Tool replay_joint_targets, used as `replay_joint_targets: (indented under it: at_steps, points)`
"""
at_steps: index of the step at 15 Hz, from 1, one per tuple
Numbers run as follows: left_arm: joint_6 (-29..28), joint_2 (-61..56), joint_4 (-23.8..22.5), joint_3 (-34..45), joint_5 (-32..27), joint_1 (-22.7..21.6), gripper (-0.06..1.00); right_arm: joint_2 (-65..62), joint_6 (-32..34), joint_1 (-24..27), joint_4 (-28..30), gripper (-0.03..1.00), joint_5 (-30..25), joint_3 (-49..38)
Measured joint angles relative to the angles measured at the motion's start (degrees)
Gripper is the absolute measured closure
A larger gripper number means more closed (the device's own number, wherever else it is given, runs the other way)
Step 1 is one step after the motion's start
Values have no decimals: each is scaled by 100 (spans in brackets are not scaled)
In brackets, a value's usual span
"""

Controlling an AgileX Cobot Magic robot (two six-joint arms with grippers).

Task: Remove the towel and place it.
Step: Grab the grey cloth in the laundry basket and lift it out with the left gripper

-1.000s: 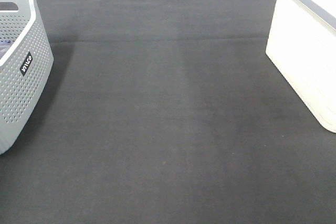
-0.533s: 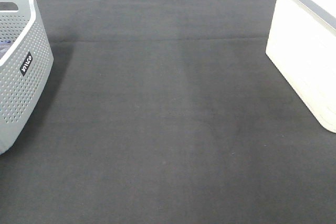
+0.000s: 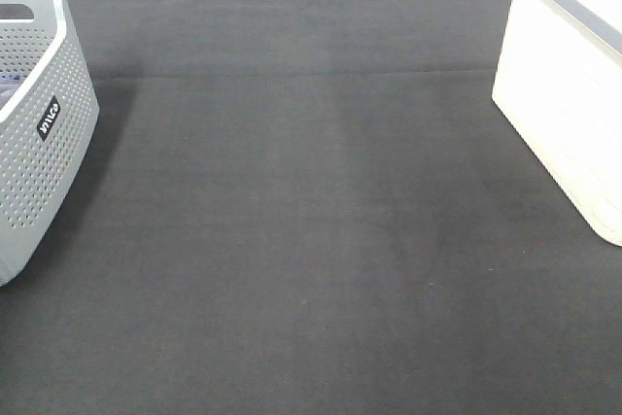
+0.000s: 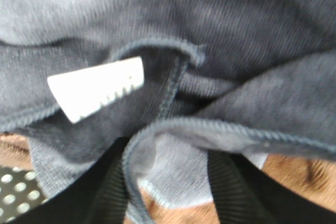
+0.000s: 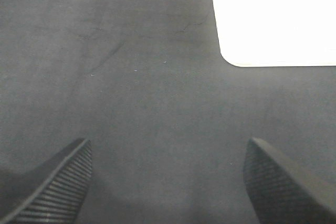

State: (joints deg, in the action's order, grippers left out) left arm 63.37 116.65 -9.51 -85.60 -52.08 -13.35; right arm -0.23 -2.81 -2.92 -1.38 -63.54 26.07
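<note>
**Towel not out of the basket yet**

Towel (image 4: 210, 35), white tag (image 4: 97, 87) up, lies bunched in the perforated basket (image 3: 44, 143) at the surface's (image 3: 311, 240) left edge. Left fingers (image 4: 107, 198) straddle a fold for the lift; can't tell if it's clamped. Right fingers (image 5: 58, 182) are spread and empty near the white bin (image 3: 573, 94), likely the drop spot.

The left hand (image 4: 168, 187) and right hand (image 5: 170, 182) both have black, finely ribbed fingers (image 5: 58, 187).

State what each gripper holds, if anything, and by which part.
Left gripper: a hemmed fold of the towel lies between its fingers; a firm grip cannot be told. Right gripper: nothing.
</note>
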Motion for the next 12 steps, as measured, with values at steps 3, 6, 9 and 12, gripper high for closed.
replay_joint_targets:
  at_steps: [3, 6, 9, 12]
  points:
    - [-298, 0, 0, 0, 0, 23, 53, 0, 0, 0, 0, 20, 0, 0]
    - [-321, 0, -143, 0, -97, 40, 80, 0, 0, 0, 0, 20, 0, 0]
    - [-321, -132, -235, 0, -189, 40, 94, 0, 0, 0, 0, 20, 0, 0]
    - [-567, -659, -246, -46, -395, 40, 94, 0, 0, 0, 0, 20, 0, 0]
